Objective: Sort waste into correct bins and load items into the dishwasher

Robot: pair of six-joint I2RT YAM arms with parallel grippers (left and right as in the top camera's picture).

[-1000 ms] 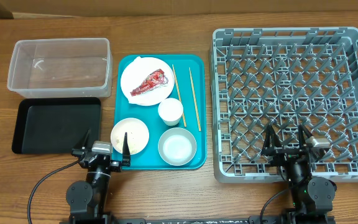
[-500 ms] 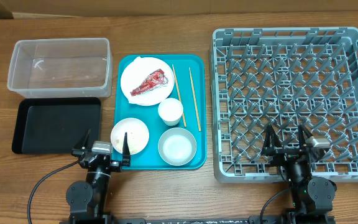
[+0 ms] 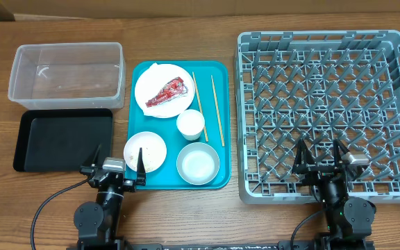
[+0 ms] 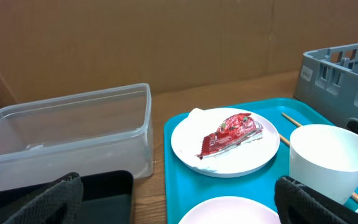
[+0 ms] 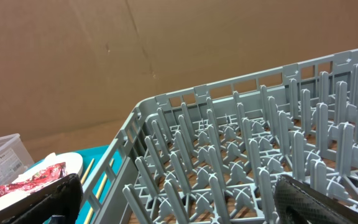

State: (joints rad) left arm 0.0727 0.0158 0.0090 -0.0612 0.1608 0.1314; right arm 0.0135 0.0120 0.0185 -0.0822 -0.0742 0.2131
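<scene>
Status: no step completed. Left gripper (image 3: 116, 160) and right gripper (image 3: 319, 154) both stand spread, holding nothing. Red scrap (image 3: 169, 92) lies on the large plate (image 3: 148, 83). Small plate (image 3: 145, 151), cup (image 3: 190, 125), bowl (image 3: 198, 163) and chopsticks (image 3: 217, 111) sit on the teal tray (image 3: 139, 121). Rack (image 3: 328, 42), black tray (image 3: 64, 142) and tub (image 3: 67, 48) appear unloaded.

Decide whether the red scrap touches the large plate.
Touching. The left wrist view shows the red scrap lying flat on the large plate.
</scene>
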